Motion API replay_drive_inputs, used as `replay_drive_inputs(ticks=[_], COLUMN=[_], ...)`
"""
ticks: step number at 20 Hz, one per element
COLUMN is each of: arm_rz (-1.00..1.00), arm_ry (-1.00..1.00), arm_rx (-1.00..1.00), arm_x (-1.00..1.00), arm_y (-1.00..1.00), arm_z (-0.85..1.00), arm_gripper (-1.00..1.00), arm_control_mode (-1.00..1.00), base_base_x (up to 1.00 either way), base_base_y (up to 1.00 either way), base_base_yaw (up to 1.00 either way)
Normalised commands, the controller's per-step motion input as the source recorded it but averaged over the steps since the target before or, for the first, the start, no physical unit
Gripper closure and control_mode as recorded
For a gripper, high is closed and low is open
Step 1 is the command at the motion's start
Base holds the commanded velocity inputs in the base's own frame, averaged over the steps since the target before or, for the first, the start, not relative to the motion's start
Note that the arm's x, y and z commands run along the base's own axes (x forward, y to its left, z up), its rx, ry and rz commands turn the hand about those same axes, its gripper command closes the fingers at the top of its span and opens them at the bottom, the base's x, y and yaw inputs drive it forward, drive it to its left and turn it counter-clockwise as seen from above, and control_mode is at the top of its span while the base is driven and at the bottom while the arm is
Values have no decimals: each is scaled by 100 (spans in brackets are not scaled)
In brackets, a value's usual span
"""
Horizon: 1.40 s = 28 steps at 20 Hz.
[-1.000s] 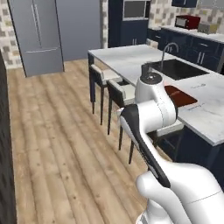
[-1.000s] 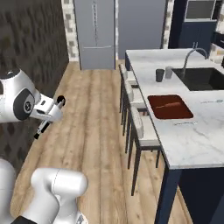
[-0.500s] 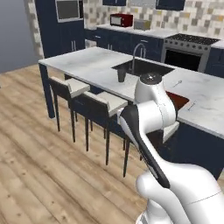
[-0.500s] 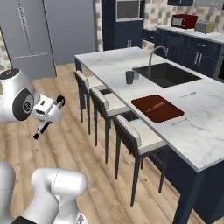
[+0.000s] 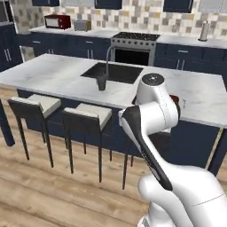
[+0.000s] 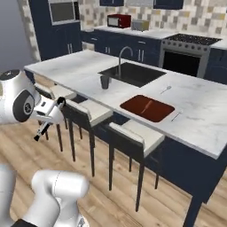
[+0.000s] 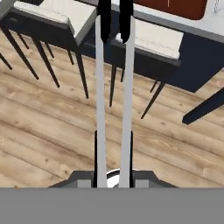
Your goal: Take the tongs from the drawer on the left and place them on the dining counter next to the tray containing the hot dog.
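Holding the tongs [image 7: 113, 87] in my gripper [image 7: 113, 153], jaws narrow on their two arms, I saw them above the wooden floor [image 7: 52, 127], short of the dining counter's [image 6: 199, 119] near edge, where the tray [image 6: 146, 107] sat.

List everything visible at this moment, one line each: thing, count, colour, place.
dining counter: one, white marble, centre.
sink: one, black, set in the dining counter, curved faucet at its near edge.
cup: one, dark, on the dining counter beside the sink.
tray: one, dark red, on the dining counter near its front edge.
spoon: one, silver, on the dining counter beyond the tray.
stools: three, dark legs, pale seats, along the dining counter.
stove: one, steel, back wall.
microwave: one, red, rear worktop.
tongs: one, silver arms with black ends, held.
end effector: one, shut on the tongs, over the wood floor.
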Motion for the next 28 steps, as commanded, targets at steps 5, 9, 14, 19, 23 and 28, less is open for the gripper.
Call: replay_drive_inputs(ticks=[5, 9, 14, 19, 23, 28], arm_rz=[0, 0, 0, 0, 0, 0], arm_ry=[0, 0, 0, 0, 0, 0], arm_rx=[0, 0, 0, 0, 0, 0], arm_x=[0, 0, 0, 0, 0, 0], arm_y=[0, 0, 0, 0, 0, 0], arm_z=[0, 0, 0, 0, 0, 0], arm_gripper=[100, 100, 100, 100, 100, 100], arm_control_mode=[100, 100, 100, 100, 100, 100], base_base_x=[19, 4, 0, 1, -3, 23], base_base_y=[100, 100, 100, 100, 18, 64], base_base_yaw=[-67, -69, -70, -66, -6, 2])
